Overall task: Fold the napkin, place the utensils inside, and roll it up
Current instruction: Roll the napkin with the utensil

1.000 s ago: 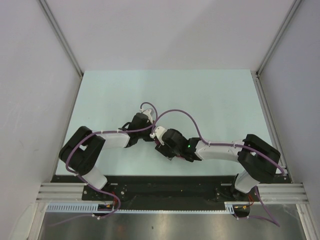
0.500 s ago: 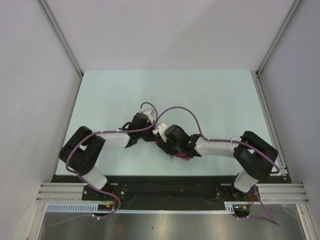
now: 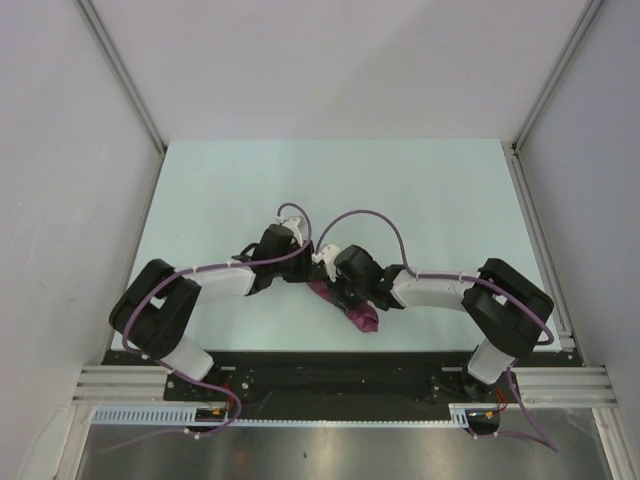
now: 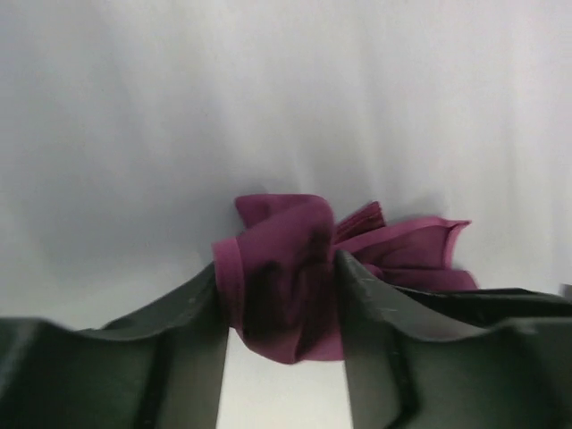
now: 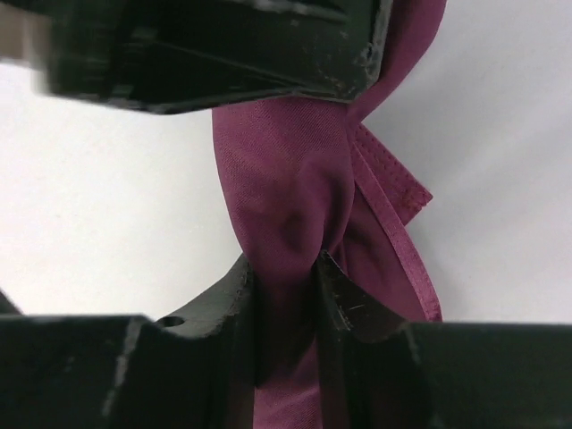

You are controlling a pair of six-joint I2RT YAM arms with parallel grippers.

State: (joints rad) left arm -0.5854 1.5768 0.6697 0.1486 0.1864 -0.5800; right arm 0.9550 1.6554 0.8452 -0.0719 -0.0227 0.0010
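Napkin (image 3: 362, 318) was bunched up over your pale bench (image 3: 230, 190), near its front edge and about midway between the two arm bases. Both arms were folded in over it, so only a crumpled magenta end showed from above. It was a wad, not a flat fold, so I judged the folding far from settled.

Your right gripper (image 5: 284, 261) was clamped on a twisted neck of the cloth, both fingers pressed into it. Your left gripper (image 4: 279, 268) stood about half open, with a thick roll of the same cloth filling the gap and touching both fingers. Whether it was squeezing or merely bracketing the roll, I could not tell. The two grippers sat just beside each other on the one bundle.

To do this step well, you needed one sure pinch before the other let go. Then you needed to draw the cloth apart slowly and low over the bench, so the thin, shiny fabric spread out instead of twisting tighter. No spoon showed in any view, so you had to find it before rolling
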